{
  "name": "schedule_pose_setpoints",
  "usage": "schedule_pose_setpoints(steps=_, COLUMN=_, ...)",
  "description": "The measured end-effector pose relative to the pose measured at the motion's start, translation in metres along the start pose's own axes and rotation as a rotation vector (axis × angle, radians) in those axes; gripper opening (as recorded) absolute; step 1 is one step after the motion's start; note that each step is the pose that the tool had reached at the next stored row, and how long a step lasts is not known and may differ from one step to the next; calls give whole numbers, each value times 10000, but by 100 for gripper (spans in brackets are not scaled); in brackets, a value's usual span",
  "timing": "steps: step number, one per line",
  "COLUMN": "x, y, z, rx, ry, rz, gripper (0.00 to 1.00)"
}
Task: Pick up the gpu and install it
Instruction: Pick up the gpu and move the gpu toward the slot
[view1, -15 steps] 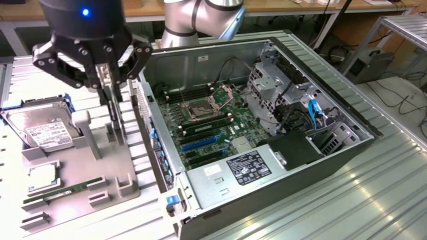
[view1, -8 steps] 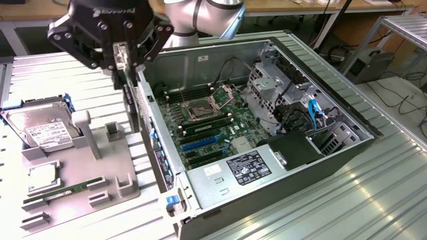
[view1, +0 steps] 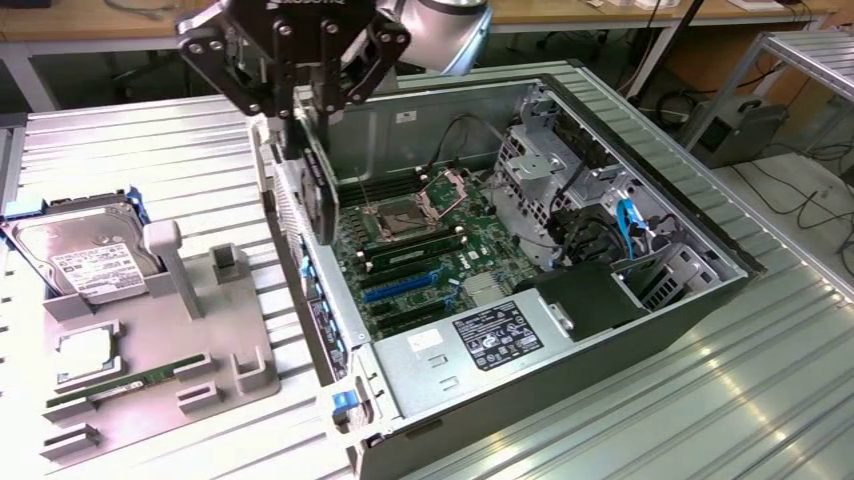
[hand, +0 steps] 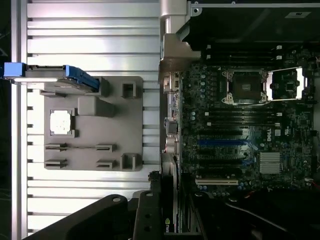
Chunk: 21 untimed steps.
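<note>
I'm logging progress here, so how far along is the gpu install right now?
Done: the gpu is off the grey tray, which holds the hard drive and memory stick. In hand: the gripper is shut on it, hanging it edge-down at the open case's edge. Left: seating it; the motherboard's blue slots are bare.
</note>
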<state>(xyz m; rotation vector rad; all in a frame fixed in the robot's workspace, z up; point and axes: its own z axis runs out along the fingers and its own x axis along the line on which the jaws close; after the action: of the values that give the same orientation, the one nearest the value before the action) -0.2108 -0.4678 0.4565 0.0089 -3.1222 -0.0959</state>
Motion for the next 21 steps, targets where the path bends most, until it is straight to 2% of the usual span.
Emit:
schedule_pose_setpoints(steps=11, x=-525, y=-3, z=13, rx=0, ry=32, rz=2, gripper=26)
schedule_pose_setpoints(steps=17, x=-843, y=34, z=128, rx=58, ry=38, rz=3, gripper=26)
schedule_pose_setpoints(steps=18, x=-952, y=54, z=171, rx=83, ry=38, rz=3, gripper=26)
schedule_pose_setpoints(steps=21, x=-1125, y=87, z=239, rx=122, ry=38, rz=4, gripper=26)
